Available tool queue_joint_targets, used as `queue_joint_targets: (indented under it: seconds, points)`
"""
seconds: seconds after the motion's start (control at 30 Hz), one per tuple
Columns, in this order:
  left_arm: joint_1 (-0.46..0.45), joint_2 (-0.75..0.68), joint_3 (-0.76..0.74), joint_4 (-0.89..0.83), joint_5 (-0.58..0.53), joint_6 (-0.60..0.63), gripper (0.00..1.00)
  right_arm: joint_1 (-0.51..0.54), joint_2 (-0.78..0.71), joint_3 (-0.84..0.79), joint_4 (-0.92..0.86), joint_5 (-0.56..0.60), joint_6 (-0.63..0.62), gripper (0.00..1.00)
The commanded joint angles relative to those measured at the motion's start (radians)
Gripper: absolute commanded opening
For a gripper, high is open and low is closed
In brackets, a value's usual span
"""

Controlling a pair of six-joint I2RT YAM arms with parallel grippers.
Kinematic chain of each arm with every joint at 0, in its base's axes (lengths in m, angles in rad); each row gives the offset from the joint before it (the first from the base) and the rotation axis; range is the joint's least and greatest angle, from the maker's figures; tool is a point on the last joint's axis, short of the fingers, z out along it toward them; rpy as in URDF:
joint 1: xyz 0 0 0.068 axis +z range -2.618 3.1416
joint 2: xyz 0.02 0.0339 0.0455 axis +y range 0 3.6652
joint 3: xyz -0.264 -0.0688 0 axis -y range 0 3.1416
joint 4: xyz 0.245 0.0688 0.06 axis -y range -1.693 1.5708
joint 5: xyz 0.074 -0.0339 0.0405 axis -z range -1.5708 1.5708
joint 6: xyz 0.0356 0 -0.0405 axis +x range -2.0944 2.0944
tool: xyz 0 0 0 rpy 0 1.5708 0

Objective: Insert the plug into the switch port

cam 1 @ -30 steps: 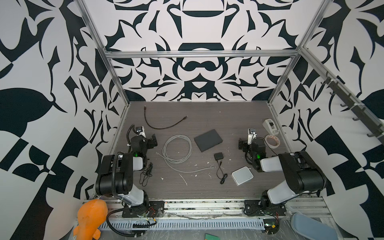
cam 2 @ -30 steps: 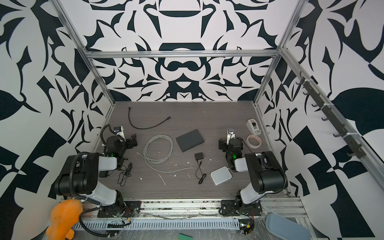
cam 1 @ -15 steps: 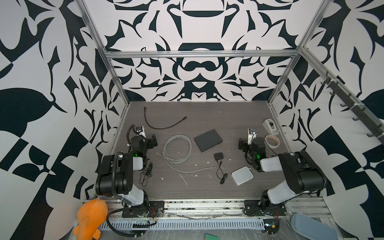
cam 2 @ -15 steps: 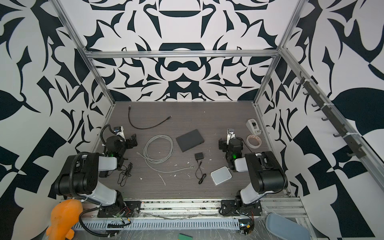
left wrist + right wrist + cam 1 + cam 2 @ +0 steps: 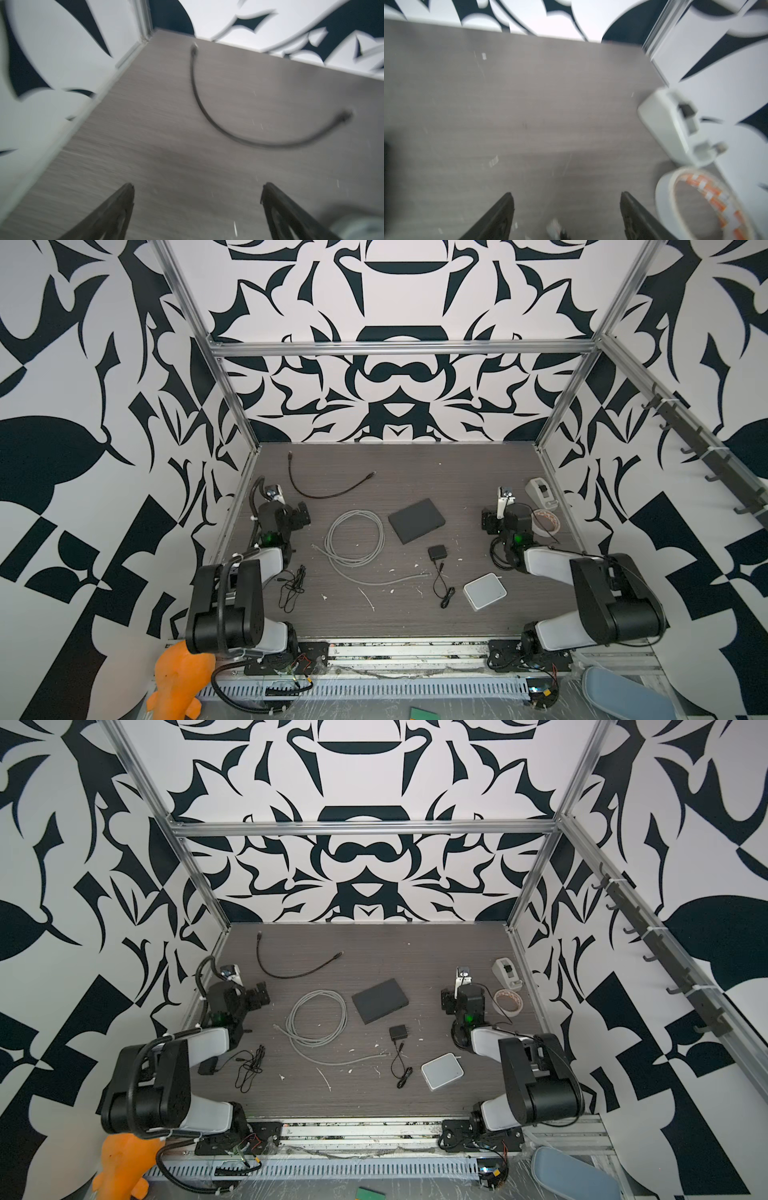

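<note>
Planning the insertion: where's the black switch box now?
Mid-table in both top views: black switch box, right of the grey cable coil, just behind the small black adapter.

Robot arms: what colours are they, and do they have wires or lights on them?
Both the left arm and right arm have chunky black joints joined by smooth white links. A small green light glows near each wrist, and black cables loop along them. The left gripper and right gripper end in thin, dark, pointed fingers.
</note>
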Motion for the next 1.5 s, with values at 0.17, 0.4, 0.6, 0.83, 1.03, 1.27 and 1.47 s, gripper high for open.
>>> queue_joint_targets:
  seconds: [0.17, 0.4, 0.6, 0.83, 1.03, 1.27, 1.47]
  points:
    - [-0.064, -0.015, 0.215, -0.446, 0.097, -0.224, 0.75, 0.154, -0.068, 0.229, -0.484, -0.105, 0.186, 0.82]
    - [-0.509, 0.009, 0.234, -0.538, -0.021, -0.655, 0.73, 0.171, 0.047, 0.277, -0.483, -0.405, 0.326, 0.82]
    - [-0.712, 0.195, 0.333, -0.503, 0.044, -0.672, 0.69, 0.174, 0.17, 0.342, -0.418, -0.497, 0.354, 0.82]
    - [-0.803, 0.385, 0.469, -0.516, 0.081, -0.727, 0.69, 0.198, 0.277, 0.393, -0.397, -0.573, 0.373, 0.79]
    - [-0.819, 0.472, 0.541, -0.568, 0.095, -0.762, 0.69, 0.205, 0.296, 0.395, -0.404, -0.59, 0.41, 0.77]
    - [-0.818, 0.511, 0.576, -0.573, 0.135, -0.75, 0.69, 0.207, 0.331, 0.43, -0.411, -0.586, 0.448, 0.75]
    - [-0.828, 0.568, 0.675, -0.562, 0.224, -0.723, 0.69, 0.208, 0.372, 0.503, -0.424, -0.625, 0.478, 0.75]
